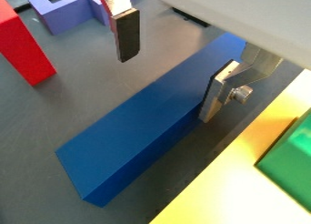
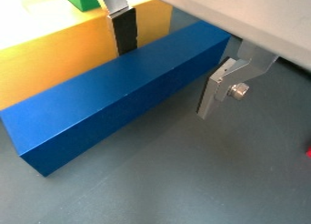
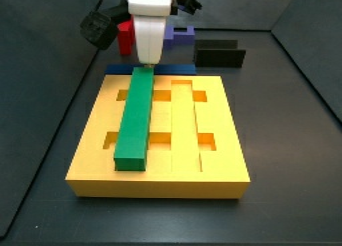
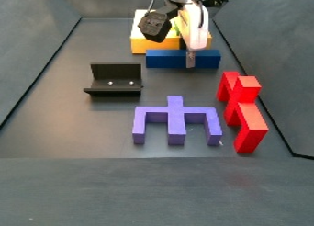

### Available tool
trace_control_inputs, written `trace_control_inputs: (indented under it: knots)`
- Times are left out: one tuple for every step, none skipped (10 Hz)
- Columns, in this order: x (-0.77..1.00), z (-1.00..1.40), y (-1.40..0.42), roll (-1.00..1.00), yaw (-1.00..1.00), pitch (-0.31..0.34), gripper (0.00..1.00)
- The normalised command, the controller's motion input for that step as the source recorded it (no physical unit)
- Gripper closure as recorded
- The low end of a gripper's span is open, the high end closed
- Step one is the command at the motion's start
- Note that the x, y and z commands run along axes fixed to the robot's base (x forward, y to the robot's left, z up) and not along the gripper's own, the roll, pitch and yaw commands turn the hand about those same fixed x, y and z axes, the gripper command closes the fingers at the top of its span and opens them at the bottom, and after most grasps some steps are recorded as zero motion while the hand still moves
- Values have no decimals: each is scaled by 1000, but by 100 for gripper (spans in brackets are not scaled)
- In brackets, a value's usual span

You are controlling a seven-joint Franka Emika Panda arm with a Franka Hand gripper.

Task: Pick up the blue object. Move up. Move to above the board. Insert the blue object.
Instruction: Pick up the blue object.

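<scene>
Wrist views both show the gripper [image 1: 170,68] lowered over the blue object [image 1: 152,127], one silver finger [image 1: 126,35] on each long side – jaws wide, straddling the bar, pads apparently not yet touching it. The blue object lies flat on the dark floor, just beside the yellow board [image 2: 49,50], parallel to its near edge; whether the two touch I cannot tell.

Step in hand, as I judge it: the pick. To do it well, the fingers should close squarely on the long faces near the bar's middle, so it lifts level and does not swing.

Edges and room: in a wrist view the gap between bar and board looks narrow, so the finger on that side has little clearance. A green bar [image 3: 138,118] already sits in one groove of the board; neighbouring grooves appear open. Red blocks [image 4: 241,110], a purple piece [image 4: 179,121] and the fixture [image 4: 114,80] stand well apart from the gripper – straight up looks free.
</scene>
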Motion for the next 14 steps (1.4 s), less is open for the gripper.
trace_control_inputs:
  knots:
    - [0,-203,0,0,-426,0,0]
    - [0,-157,0,0,-329,0,0]
    - [0,-131,0,0,-91,0,0]
    - [0,-131,0,-6,0,0,0]
    - [0,-106,0,-39,20,0,0]
    - [0,-114,0,-34,11,0,0]
    - [0,-57,0,0,0,0,0]
    - [0,0,0,0,-20,0,0]
    - [0,0,0,0,0,0,0]
    - [0,0,0,0,0,0,100]
    - [0,0,0,0,0,0,100]
    - [0,0,0,0,0,0,100]
    - [0,0,0,0,0,0,100]
    - [0,0,0,0,0,0,100]
